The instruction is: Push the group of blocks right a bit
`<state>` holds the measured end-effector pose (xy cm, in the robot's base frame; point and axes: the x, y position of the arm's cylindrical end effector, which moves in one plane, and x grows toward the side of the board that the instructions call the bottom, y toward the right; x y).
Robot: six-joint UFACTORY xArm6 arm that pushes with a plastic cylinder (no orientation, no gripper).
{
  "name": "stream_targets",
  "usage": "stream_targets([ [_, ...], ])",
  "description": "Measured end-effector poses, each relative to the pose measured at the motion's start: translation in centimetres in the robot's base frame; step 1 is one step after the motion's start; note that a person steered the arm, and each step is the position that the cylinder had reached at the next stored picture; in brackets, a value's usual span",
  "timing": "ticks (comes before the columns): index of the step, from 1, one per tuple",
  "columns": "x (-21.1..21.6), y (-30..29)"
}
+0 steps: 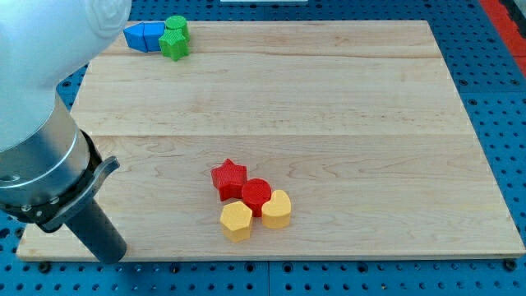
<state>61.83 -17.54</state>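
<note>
A group of blocks lies at the board's bottom middle, touching one another: a red star [228,178], a red cylinder [256,195], a yellow hexagon [237,220] and a rounded yellow block [277,209]. My tip [113,256] rests near the board's bottom left corner, well to the left of this group and apart from it. The arm's large body covers the view's left side above the rod.
At the top left corner two blue blocks lie against two green blocks [174,38]. The wooden board [329,107] sits on a blue perforated table [501,99].
</note>
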Motion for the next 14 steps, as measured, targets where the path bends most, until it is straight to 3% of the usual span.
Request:
stream_targets([
  [3,-0.5,0.1],
  [5,-7.6,-3.4],
  [6,-7.8,-3.6],
  [7,-14.2,-8.1],
  [8,-24.6,-9.0],
  [9,-30.0,-9.0],
  [10,-30.1,-9.0],
  [14,-41.5,-7.0],
])
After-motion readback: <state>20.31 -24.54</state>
